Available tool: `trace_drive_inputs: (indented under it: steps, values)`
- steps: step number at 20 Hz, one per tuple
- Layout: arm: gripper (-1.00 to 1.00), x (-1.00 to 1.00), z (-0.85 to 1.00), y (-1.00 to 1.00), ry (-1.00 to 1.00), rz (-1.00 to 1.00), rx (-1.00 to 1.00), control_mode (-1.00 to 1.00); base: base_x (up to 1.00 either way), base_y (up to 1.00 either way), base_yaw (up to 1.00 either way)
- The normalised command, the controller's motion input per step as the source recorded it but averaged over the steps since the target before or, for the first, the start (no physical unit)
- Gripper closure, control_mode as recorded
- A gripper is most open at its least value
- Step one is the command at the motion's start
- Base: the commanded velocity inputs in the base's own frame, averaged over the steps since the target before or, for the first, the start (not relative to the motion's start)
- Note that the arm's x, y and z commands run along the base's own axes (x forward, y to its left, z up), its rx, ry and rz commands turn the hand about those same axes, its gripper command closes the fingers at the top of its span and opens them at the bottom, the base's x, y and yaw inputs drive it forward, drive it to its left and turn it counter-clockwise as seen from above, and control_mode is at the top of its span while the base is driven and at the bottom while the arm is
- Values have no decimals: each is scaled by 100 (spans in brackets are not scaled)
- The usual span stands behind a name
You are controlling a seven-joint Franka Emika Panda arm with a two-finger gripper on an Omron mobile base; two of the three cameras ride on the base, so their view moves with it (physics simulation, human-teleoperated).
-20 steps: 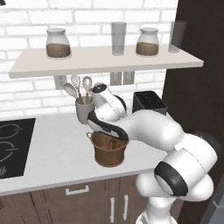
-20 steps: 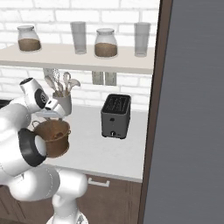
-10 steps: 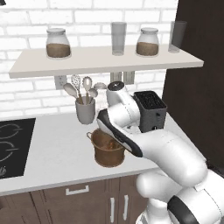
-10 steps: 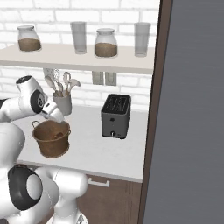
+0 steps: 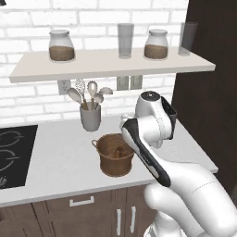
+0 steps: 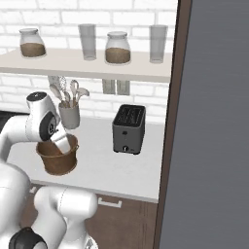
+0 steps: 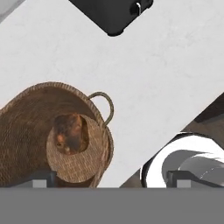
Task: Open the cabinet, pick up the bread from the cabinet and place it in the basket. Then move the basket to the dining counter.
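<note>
While bread lies inside, the basket stands on white worktop (brick-backed).

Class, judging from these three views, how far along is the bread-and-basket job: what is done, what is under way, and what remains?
Done: the bread lies inside the basket. Under way: the hand hovers open over the basket's rim, one finger above the basket, the other off to its side, holding nothing. Left: gripping the basket, which sits on the white worktop near the toaster, and carrying it to the dining counter.
</note>
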Motion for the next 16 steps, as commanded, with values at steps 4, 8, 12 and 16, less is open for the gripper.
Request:
trace_drive_inputs:
  steps: [4,8,12,16]
  values:
    - [-100,6,-12,-1,1,1,3,-100,0,0,0]
    - [-100,10,-17,-1,1,4,0,-100,0,0,0]
    - [-100,17,-16,-2,4,6,0,-100,0,0,0]
    - [-100,18,-17,-1,6,10,0,-100,0,0,0]
